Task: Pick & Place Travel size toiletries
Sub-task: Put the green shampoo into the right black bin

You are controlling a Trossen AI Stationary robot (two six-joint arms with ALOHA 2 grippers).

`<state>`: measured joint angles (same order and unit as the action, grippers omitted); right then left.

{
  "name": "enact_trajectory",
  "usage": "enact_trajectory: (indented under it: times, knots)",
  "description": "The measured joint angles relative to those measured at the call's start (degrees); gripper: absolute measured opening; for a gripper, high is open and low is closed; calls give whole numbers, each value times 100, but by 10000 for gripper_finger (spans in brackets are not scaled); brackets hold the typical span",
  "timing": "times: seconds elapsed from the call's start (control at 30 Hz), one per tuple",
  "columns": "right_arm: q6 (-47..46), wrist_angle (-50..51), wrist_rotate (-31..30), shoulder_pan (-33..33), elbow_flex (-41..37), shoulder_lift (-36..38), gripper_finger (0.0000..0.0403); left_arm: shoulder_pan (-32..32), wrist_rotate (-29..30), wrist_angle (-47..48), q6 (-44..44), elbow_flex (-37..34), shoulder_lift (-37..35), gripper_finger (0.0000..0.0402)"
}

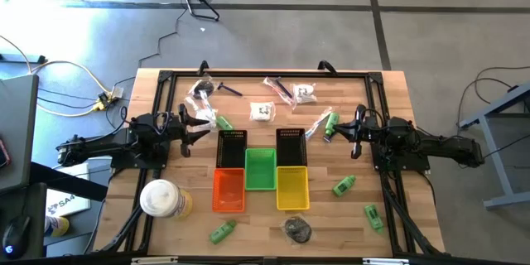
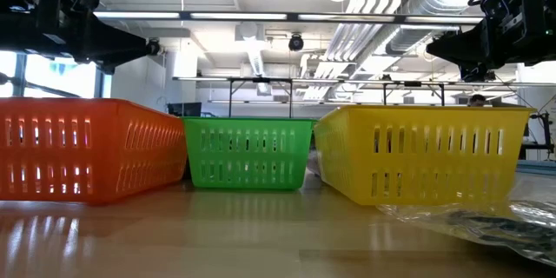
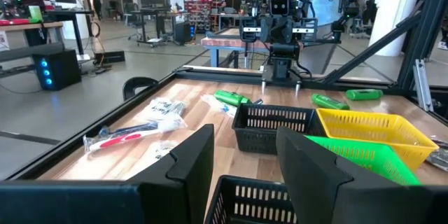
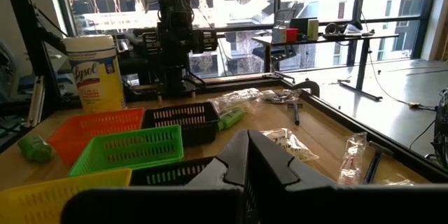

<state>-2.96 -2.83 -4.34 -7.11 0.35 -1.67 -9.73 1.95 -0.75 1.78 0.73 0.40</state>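
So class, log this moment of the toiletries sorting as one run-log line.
left gripper: open, empty, beside black basket | right gripper: shut, empty, near green tube | toiletries: scattered on table, none held

In the low view the orange basket [image 2: 82, 149] is cut off at the picture's edge, and the orange, green [image 2: 248, 153] and yellow baskets [image 2: 421, 152] hide the table behind them. A crinkled clear wrapper [image 2: 486, 223] runs out of the corner, its contents unreadable. In the high view the clear-wrapped pieces [image 1: 263, 111] are too small to identify, perhaps soap.
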Motion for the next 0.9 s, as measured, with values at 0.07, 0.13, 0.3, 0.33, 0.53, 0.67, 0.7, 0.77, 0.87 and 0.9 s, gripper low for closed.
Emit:
enact_trajectory:
  times: [0.07,0.13,0.3,0.33,0.53,0.67,0.7,0.77,0.87,0.9]
  knots:
    - [2,0,0,0,1,2,2,-1,45,-3,0,0,0,152]
    - [2,0,1,0,-1,1,2,1,55,-9,0,0,-2,152]
    - [4,0,1,-1,1,0,2,1,55,-9,2,0,-1,152]
    - [8,0,1,-1,0,-1,2,-1,55,-10,2,0,-2,152]
    - [22,0,1,-1,0,0,2,1,57,-11,2,0,0,152]
    - [23,0,1,-1,0,-1,2,0,57,-11,2,0,0,152]
    - [24,0,1,-1,-1,0,2,-1,57,-11,2,0,-1,152]
    - [24,-10,-6,-2,-1,0,2,1,55,-11,2,0,-2,152]
    - [24,-51,1,-2,1,2,2,0,53,-11,2,0,0,152]
    - [24,-49,1,0,1,-1,2,1,57,-12,2,0,-1,152]
